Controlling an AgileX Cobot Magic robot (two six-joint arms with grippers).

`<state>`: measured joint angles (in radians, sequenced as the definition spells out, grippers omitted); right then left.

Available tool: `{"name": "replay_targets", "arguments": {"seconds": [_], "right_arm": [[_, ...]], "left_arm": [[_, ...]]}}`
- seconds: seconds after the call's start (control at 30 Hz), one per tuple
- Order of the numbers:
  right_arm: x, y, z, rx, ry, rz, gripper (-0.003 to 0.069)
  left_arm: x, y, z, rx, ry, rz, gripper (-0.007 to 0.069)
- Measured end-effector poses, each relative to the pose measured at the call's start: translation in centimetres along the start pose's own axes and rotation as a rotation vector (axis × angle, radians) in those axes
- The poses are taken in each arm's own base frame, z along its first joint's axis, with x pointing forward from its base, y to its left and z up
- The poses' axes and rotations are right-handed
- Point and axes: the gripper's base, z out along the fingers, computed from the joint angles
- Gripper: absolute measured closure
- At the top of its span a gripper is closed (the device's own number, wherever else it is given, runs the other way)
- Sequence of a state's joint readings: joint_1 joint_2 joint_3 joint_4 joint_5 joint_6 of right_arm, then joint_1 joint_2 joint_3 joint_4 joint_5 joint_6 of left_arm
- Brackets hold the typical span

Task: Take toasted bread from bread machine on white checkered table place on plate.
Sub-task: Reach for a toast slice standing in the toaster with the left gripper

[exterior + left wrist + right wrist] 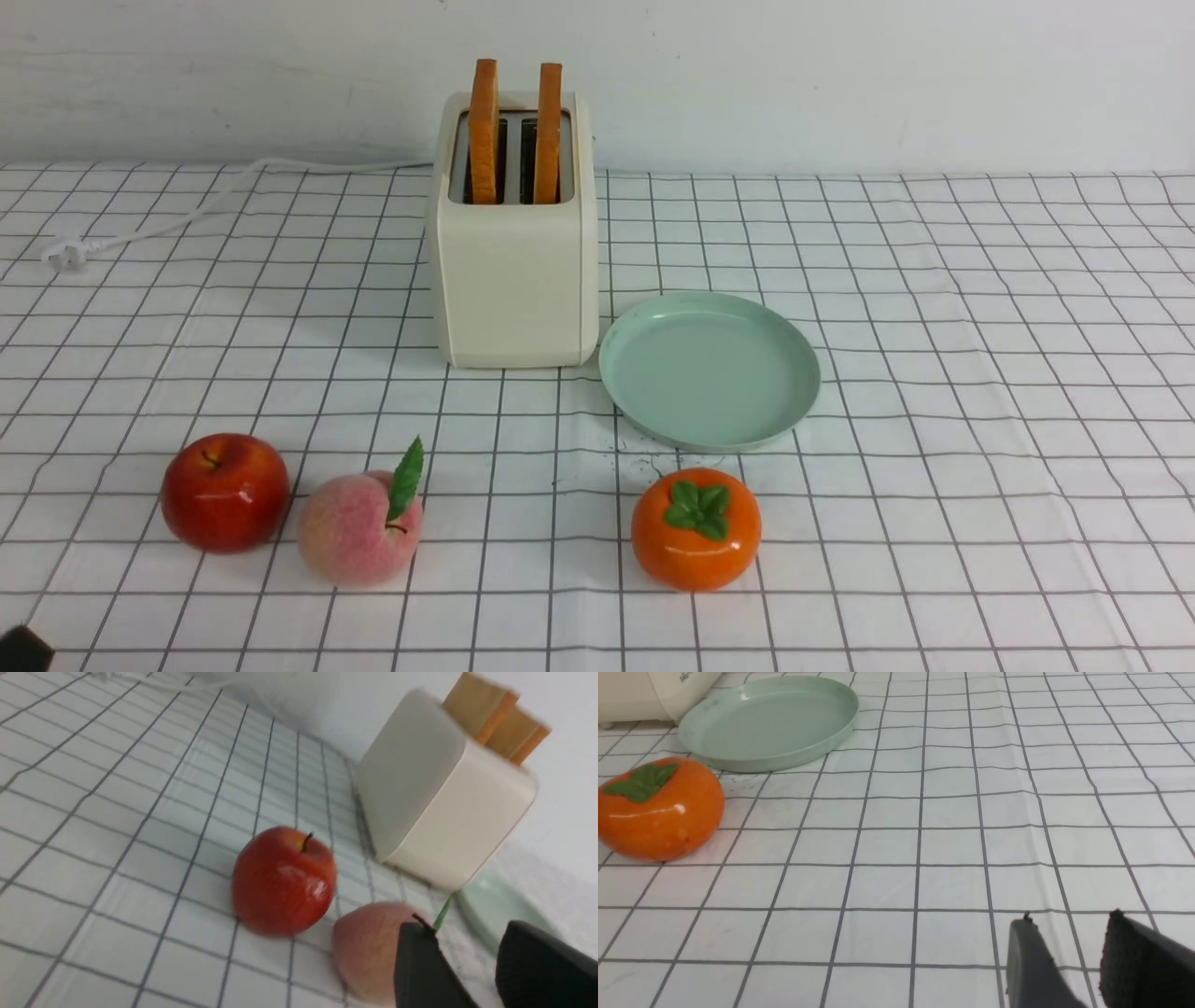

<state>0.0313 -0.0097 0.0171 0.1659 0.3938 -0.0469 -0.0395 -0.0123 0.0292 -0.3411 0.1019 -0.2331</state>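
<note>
Left claw [465, 933] and right claw [1069, 919] hang parted, empty. We should pinch each golden-tan toast slice [483, 131], upright in the boxy cream-white toaster [513, 289], by its top crust, lifting straight up toward the round mint-green plate [709, 373] beside.

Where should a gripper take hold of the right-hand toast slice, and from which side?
Pinch the exposed top of the right toast slice across its broad faces, descending from above: it stands upright in the bread machine, lower part hidden.
</note>
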Motion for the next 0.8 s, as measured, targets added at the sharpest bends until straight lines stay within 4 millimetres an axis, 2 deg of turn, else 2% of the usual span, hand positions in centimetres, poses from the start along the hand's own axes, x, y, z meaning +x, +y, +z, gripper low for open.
{"name": "replay_targets", "arguments": {"seconds": [0.2, 0.33, 0.4, 0.43, 0.53, 0.57, 0.6, 0.63, 0.7, 0.8], "right_arm": [[0.0, 0.0, 0.0, 0.001, 0.000, -0.001, 0.0420], [-0.2, -0.1, 0.0, 0.006, -0.023, -0.007, 0.0420], [-0.4, 0.0, 0.1, -0.009, -0.064, 0.071, 0.0420], [-0.8, 0.2, 0.0, -0.031, -0.111, 0.186, 0.0420], [-1.7, 0.3, -0.1, -0.085, -0.204, 0.452, 0.0420], [-1.8, 0.3, -0.1, -0.091, -0.209, 0.480, 0.0420], [-2.0, 0.3, -0.2, -0.100, -0.233, 0.530, 0.0420], [-2.4, 0.2, -0.3, -0.111, -0.276, 0.600, 0.0420], [-2.9, 0.3, -0.5, -0.125, -0.282, 0.620, 0.0426], [-4.6, 1.0, -1.4, -0.159, -0.249, 0.561, 0.0464]], "left_arm": [[-1.0, -0.2, -0.1, 0.039, -0.111, -0.293, 0.0387], [-1.2, -0.2, -0.1, 0.045, -0.129, -0.411, 0.0387], [-1.2, -0.1, -0.1, 0.046, -0.130, -0.462, 0.0387], [-1.4, -0.5, -0.1, 0.058, -0.116, -0.483, 0.0391], [-3.2, -2.2, -0.7, 0.115, -0.105, -0.403, 0.0450], [-3.3, -2.3, -0.7, 0.120, -0.106, -0.395, 0.0456], [-3.9, -2.8, -1.0, 0.137, -0.111, -0.359, 0.0483], [-5.2, -3.8, -1.5, 0.167, -0.125, -0.289, 0.0545], [-6.8, -5.1, -1.7, 0.185, -0.130, -0.198, 0.0622], [-8.5, -6.4, -1.3, 0.182, -0.109, -0.127, 0.0638]]}}
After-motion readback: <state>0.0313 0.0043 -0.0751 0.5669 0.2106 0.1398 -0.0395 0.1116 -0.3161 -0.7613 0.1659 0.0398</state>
